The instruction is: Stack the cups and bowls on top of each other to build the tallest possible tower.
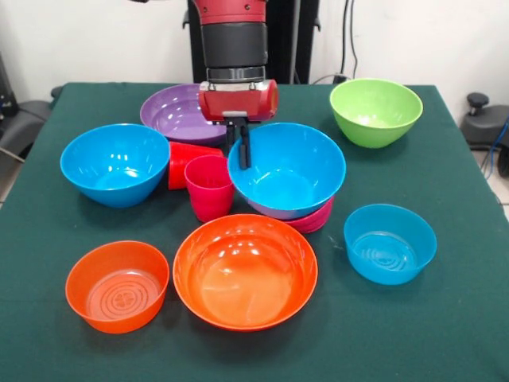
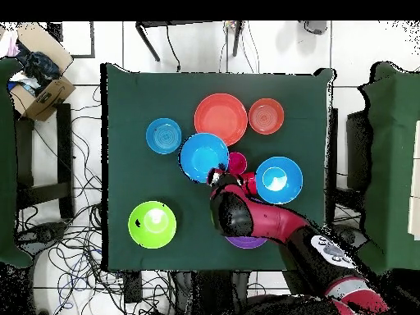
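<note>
My gripper [image 1: 238,150] hangs at the table's middle, its two fingers closed over the back-left rim of a large blue bowl [image 1: 288,171]. That bowl sits tilted on the small magenta bowl [image 1: 316,219], whose rim shows under it. A pink cup [image 1: 209,187] stands upright just left of the gripper. A red-orange cup [image 1: 189,163] lies on its side behind it. The second large blue bowl [image 1: 115,163] is at the left. In the overhead view my gripper [image 2: 215,176] is at the edge of the held blue bowl [image 2: 203,157].
A purple bowl [image 1: 176,111] lies behind the gripper and a lime green bowl [image 1: 375,111] is at the back right. At the front stand a large orange bowl [image 1: 245,270], a small orange bowl [image 1: 118,285] and a light blue bowl [image 1: 390,243].
</note>
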Available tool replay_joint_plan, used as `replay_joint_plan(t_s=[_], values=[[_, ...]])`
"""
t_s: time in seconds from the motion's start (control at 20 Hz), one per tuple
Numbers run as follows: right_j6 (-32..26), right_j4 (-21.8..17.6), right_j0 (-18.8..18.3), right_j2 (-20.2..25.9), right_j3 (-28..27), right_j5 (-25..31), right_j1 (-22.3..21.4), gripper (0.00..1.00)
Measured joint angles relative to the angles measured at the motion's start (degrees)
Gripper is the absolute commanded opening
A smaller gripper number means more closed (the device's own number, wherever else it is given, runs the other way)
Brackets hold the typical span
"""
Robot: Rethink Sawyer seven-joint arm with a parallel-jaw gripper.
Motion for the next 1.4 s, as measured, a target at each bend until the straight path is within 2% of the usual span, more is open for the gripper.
replay_joint_plan(t_s=[0.25,0.5,0.85,1.4], values=[[0.0,1.66,-2.87,4.06,0.0,6.71,0.02,0.0],[0.0,2.04,-4.6,6.79,0.0,10.86,0.24,0.0],[0.0,2.03,-5.07,9.07,0.01,12.77,0.84,0.0],[0.0,2.03,-5.1,10.27,0.0,12.98,0.84,0.0]])
